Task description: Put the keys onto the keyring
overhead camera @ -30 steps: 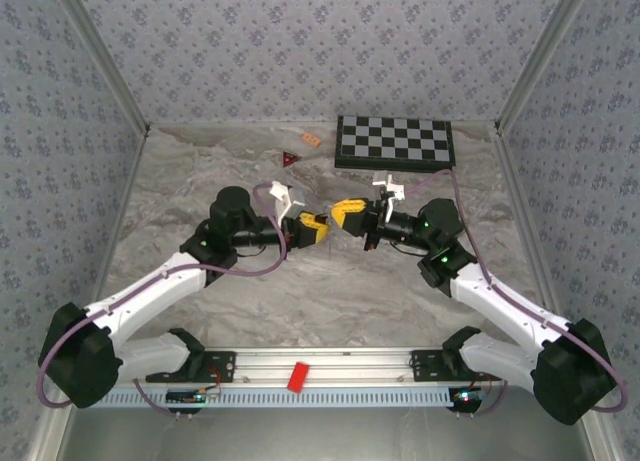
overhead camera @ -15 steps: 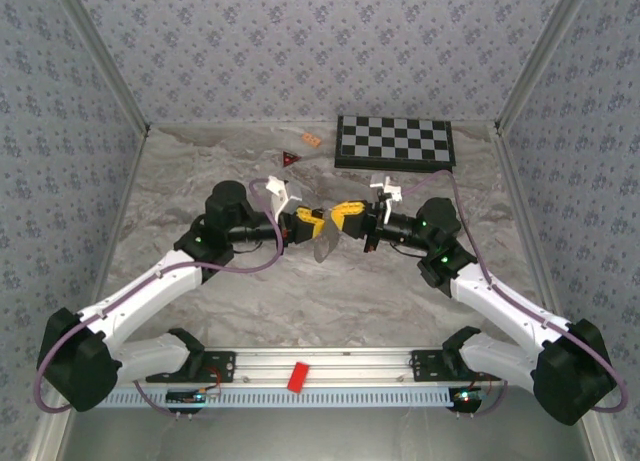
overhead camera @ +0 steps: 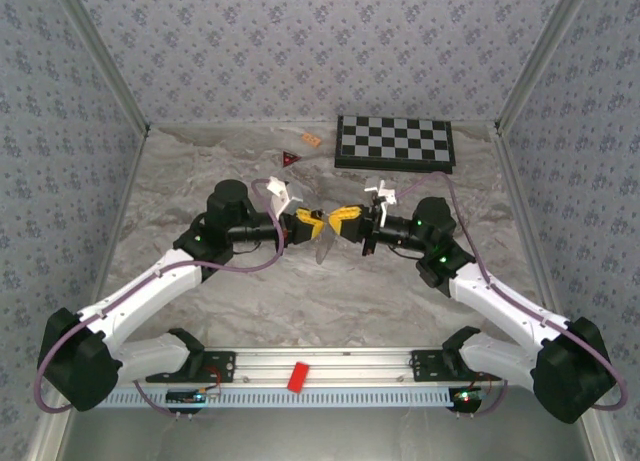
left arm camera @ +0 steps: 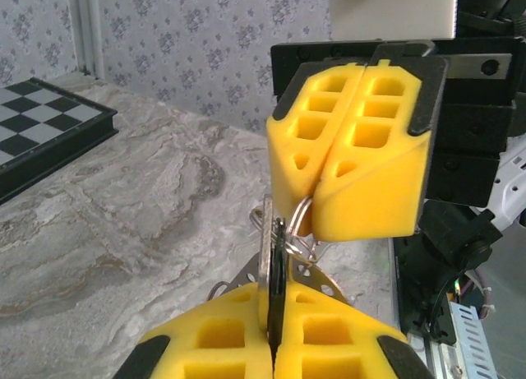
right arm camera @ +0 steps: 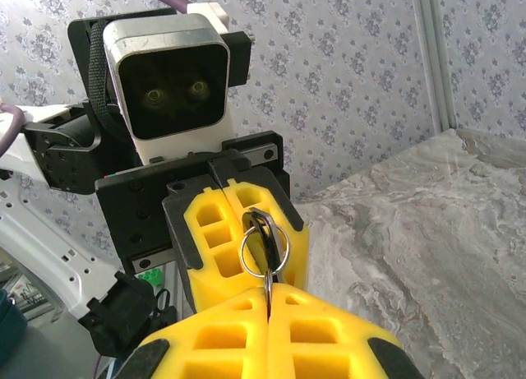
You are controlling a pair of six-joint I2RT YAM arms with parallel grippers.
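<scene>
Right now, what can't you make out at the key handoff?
- Small black-headed key: lower part buried between the yellow foam fingers of the left gripper, left wrist view.
- Silvery wire keyring: bottom pinched inside the right gripper, right wrist view.
- Whether the key is threaded on the keyring: they overlap in both wrist views and are too small in the top view.

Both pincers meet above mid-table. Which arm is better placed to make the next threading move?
Probably left. The left pincer is shut on the key, whose top sits right at the keyring that the right pincer clamps, so the right arm best just holds steady.
</scene>
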